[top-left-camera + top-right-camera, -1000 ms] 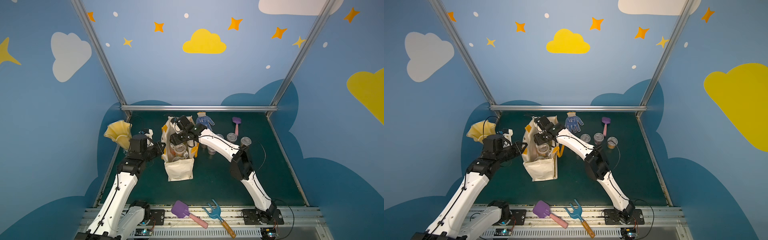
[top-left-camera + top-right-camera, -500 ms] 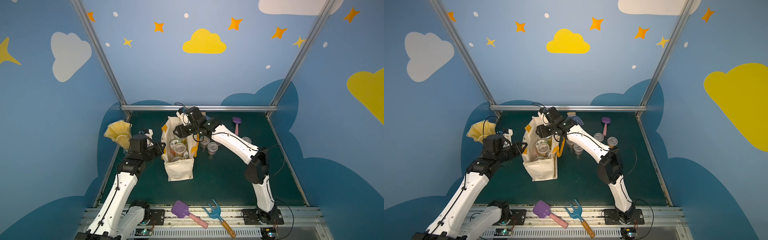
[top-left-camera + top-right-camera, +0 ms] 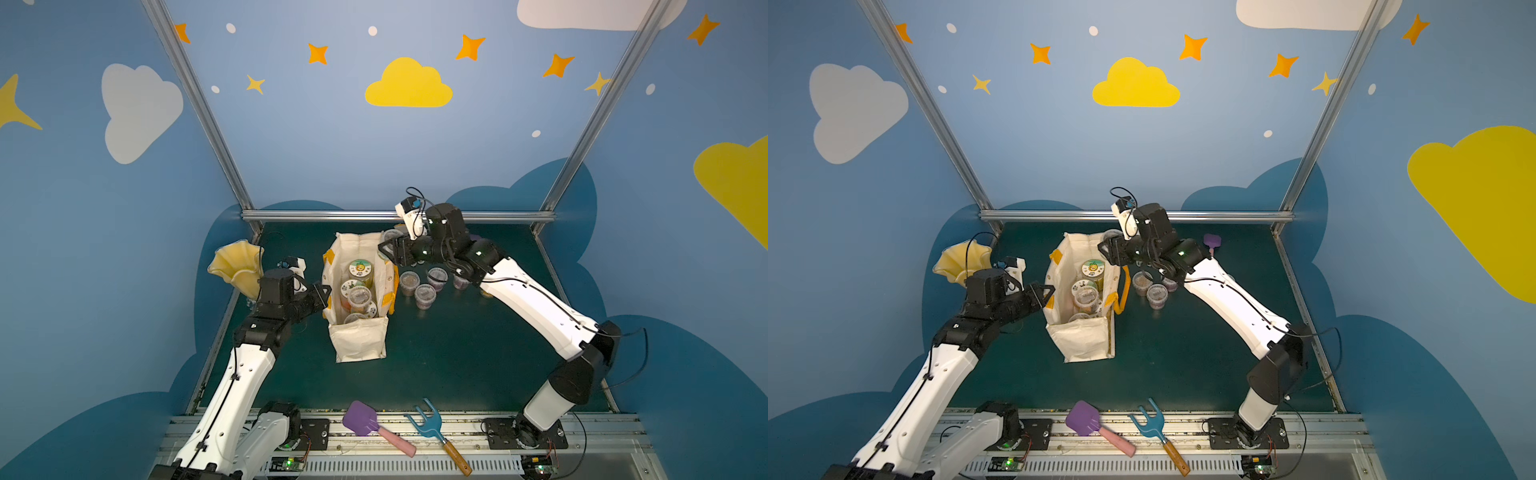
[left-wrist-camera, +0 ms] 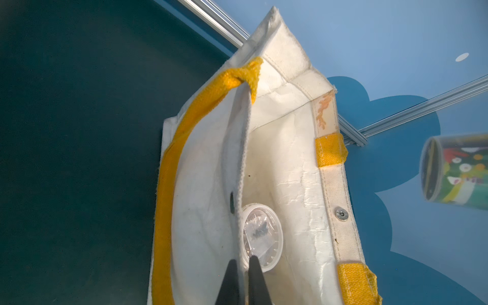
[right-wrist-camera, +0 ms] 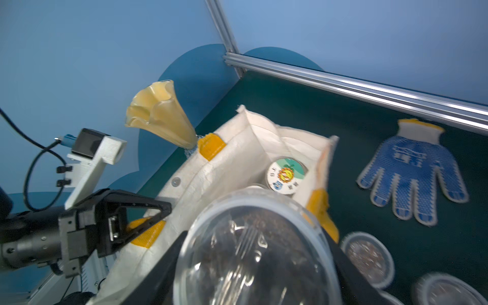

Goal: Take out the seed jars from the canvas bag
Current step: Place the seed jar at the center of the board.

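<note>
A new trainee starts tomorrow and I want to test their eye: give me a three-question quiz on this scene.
1. True or false: the right claw grips a clear seed cup.
2. The left claw pinches: A the vase, B the canvas bag's wall, C the glove.
3. Which tool lies beside the blue fork at the front?
Key: 1 true; 2 B; 3 the purple spade.

right hand [image 5: 253, 277] gripping a clear seed cup [image 5: 250, 237] above the canvas bag [image 5: 232, 158], pictured-lid jar [image 5: 286, 174] inside, blue glove [image 5: 412, 171] beside
</note>
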You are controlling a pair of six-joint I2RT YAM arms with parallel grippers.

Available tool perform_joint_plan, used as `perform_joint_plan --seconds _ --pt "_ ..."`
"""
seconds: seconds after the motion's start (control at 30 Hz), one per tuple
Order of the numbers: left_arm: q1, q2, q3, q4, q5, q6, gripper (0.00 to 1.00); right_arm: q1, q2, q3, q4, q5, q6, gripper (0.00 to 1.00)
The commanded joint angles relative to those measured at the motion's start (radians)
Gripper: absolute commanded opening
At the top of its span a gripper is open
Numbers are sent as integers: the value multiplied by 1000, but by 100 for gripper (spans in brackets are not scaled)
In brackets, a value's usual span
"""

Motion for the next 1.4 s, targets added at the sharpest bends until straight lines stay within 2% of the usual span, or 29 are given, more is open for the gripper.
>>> perform_joint_plan --seconds 0.0,0.27,0.5,0.7,1.1,1.37 --pt "3 -21 -3 12 8 8 6 -43 -107 -94 46 55 -18 58" --pt "3 -10 3 14 4 12 7 -178 -251 -395 98 138 19 59" --pt "6 2 2 18 6 12 7 -258 -257 -599 149 190 58 59" --pt "7 4 3 20 8 14 7 -264 -189 -664 173 277 54 59" --pt "7 -8 0 5 -4 17 7 -264 -36 -726 296 288 92 62" --pt "7 2 -1 11 0 15 6 -264 2 -736 328 295 129 66"
